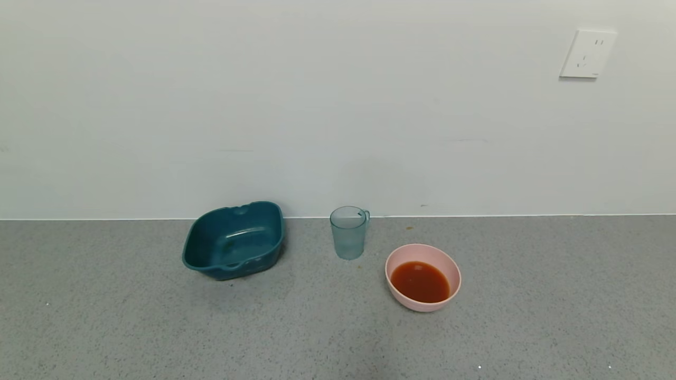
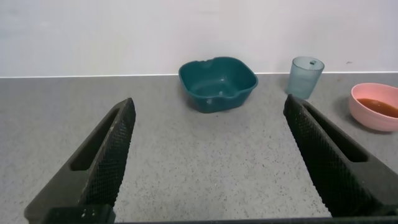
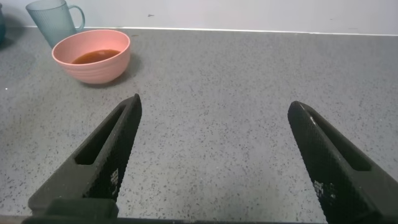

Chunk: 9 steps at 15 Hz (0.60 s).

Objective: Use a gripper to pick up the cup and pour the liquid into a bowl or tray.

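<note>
Head view shows the cup point(image 1: 348, 233) empty at 10 o'clock of the full bowl point(image 1: 423, 277); both grippers point(image 2: 208, 168) point(image 3: 214, 165) stand apart, so you may bump the bowl and spill the liquid point(image 1: 420, 281).

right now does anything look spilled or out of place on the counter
No obvious spill. The liquid sits in the pink bowl, while the cup stands upright and looks empty. Only a tiny brownish speck lies near the wall behind the bowl.

A speckled grey stone-look counter point(image 1: 158, 327) runs flat up to a plain pale white wall point(image 1: 264, 105), meeting it in a thin straight seam. High on the right, a white rectangular wall socket point(image 1: 587, 54) sits slightly tilted. Light is soft and even.
</note>
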Tool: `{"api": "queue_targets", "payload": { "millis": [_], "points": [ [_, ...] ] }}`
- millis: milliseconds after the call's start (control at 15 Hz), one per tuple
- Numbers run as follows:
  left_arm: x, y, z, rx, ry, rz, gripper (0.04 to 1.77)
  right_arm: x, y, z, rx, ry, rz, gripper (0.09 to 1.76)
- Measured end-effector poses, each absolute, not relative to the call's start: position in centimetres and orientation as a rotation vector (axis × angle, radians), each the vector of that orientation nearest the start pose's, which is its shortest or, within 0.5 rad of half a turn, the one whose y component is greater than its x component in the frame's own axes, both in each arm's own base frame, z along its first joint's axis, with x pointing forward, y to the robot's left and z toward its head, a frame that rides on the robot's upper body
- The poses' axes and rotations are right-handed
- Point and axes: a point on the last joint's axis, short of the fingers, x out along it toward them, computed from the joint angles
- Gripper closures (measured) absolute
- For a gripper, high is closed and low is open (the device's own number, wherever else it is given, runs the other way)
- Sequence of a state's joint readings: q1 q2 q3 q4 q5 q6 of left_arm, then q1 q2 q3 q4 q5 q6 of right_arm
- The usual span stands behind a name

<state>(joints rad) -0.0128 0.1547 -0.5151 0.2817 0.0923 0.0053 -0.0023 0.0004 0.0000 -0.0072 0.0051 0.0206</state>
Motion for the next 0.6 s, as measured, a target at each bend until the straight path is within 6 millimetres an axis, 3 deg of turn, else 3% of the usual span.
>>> {"api": "queue_targets", "payload": {
  "millis": [267, 600],
  "points": [
    [-6.4, 0.2, 16.1, -0.056, -0.158, 0.085, 0.09, -2.3, 0.0, 7.6, 0.021, -0.007, 0.003, 0.14],
    [-5.0, 0.1, 13.8, -0.108, -0.195, 0.043, 0.09, -2.3, 0.0, 7.6, 0.020, -0.007, 0.003, 0.14]
  ]
}}
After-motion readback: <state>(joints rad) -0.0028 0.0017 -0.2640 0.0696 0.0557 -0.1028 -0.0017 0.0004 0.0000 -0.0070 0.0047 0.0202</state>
